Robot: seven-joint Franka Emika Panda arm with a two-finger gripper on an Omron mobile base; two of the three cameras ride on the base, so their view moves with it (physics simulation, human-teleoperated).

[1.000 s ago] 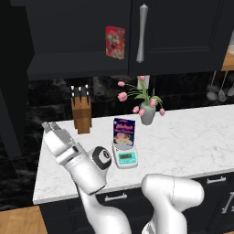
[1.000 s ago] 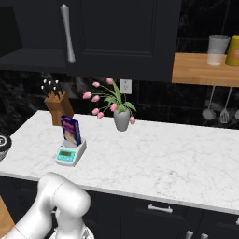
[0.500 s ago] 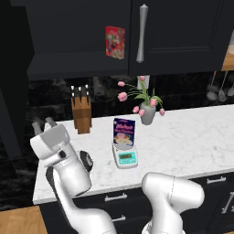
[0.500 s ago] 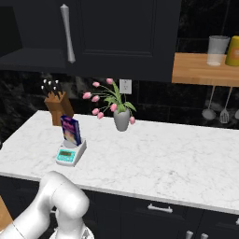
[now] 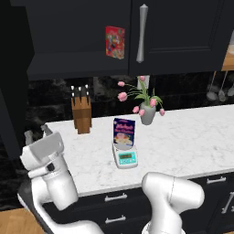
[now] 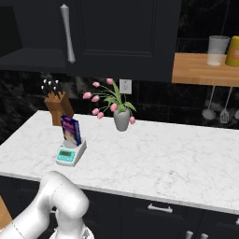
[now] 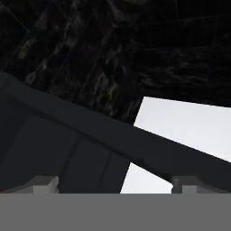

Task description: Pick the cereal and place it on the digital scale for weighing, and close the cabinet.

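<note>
Cereal (image 5: 124, 132) is seen upright on digital scale (image 5: 125, 156), mid-counter, well right of gripper (image 5: 37, 133); gripper is held off counter's left end w/ jaws spread wide, nothing gripped; counted: 1 blue box, 1 red cereal box (image 5: 115, 42) in cabinet (image 5: 183, 36), 1 scale, 1 knife block (image 5: 81, 114), 1 tulip vase (image 5: 147, 114).

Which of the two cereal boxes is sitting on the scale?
The dark-blue cereal box, upright on the scale. The red box is up in the cabinet.
</note>
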